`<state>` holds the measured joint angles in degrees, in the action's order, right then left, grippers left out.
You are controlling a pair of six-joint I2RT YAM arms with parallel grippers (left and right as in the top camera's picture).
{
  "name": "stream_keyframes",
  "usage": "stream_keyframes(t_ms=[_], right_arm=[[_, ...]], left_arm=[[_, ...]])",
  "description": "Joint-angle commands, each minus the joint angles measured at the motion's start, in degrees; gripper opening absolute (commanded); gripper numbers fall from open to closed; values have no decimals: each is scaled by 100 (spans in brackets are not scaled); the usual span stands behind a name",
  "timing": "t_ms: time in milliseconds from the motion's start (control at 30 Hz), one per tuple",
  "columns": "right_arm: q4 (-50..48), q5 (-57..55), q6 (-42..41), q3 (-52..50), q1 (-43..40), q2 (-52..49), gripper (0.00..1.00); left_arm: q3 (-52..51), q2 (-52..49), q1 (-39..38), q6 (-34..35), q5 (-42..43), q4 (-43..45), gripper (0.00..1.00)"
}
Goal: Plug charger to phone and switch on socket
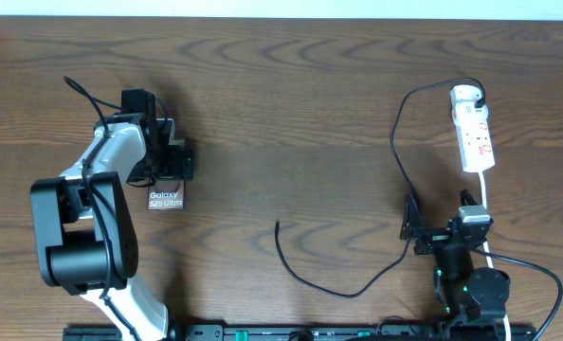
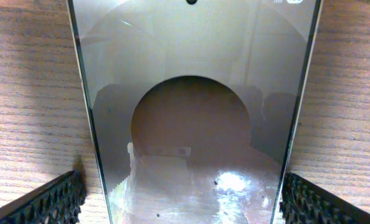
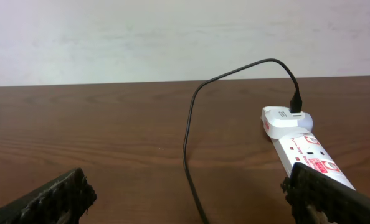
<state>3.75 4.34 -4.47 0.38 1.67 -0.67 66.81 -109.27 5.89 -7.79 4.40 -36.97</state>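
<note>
phone [image 1: 166, 197]: lies flat on the brown wood-grain tabletop [image 1: 291, 104], glossy face up, white lettering "galaxy s25 ultra" at its near end. fills the middle of the left wrist view as a mirror-like slab [image 2: 191, 124].

left claw [image 1: 172, 156]: hangs directly over the far part of the phone, spread wide. in the left wrist view [image 2: 185, 205] shows one ribbed black finger [image 2: 48, 199] on each side of the phone, just outside its long edges. cannot tell whether either touches the edge; no grip on the phone visible.

charger cable [image 1: 395, 142]: thin and black, lies well to the right of the phone. plugs into the white plug head [image 1: 464, 95] at the far end of the power strip [image 1: 476, 137], arcs back toward the phone's side, runs down toward the front edge, then curls up to a free plug tip [image 1: 278, 224]. tip rests on bare wood between phone and power strip, nearer the phone yet apart from it.

power strip: white with red markings, far right of the phone, with a white cord [image 1: 486, 194] leaving its near end.

right claw [image 1: 428, 232]: sits far right of the phone, just in front of the power strip, spread wide and holding nothing. in the right wrist view [image 3: 185, 183] looks along the cable [image 3: 188, 143] toward the strip [image 3: 303, 146].
</note>
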Motion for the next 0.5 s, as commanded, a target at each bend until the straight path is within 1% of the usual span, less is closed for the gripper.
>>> stream_keyframes(t_ms=[0,100,467], right_arm=[[26,48,70,-7,-24,35,99],[26,48,70,-7,-24,35,99],[26,48,70,-7,-24,35,99]], left_arm=[[-188,-101,20,-79,28,2,98],[-188,-101,20,-79,-83,0,98],[-188,-101,20,-74,-74,-2,98]])
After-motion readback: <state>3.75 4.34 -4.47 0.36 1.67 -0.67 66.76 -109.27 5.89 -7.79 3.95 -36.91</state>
